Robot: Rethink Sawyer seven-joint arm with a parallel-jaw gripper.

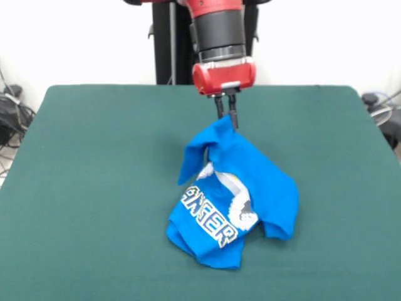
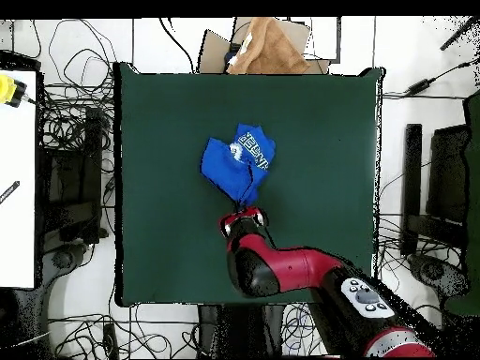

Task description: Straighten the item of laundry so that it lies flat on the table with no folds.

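The item of laundry [image 1: 241, 194] is a bright blue T-shirt with white lettering, crumpled in the middle of the table [image 1: 94, 188]. One corner of it is pulled up into a peak while the rest droops onto the green cloth in folds. My gripper [image 1: 227, 114] hangs at a slant from the red wrist and is shut on that raised corner. In the overhead view the shirt [image 2: 236, 164] lies a little left of the table's [image 2: 319, 169] centre, with the gripper [image 2: 246, 214] at its lower edge.
Cables and dark equipment lie off both sides of the table. A brown cardboard piece [image 2: 267, 49] sits beyond the table's top edge in the overhead view. A white surface [image 2: 17, 178] stands at the left.
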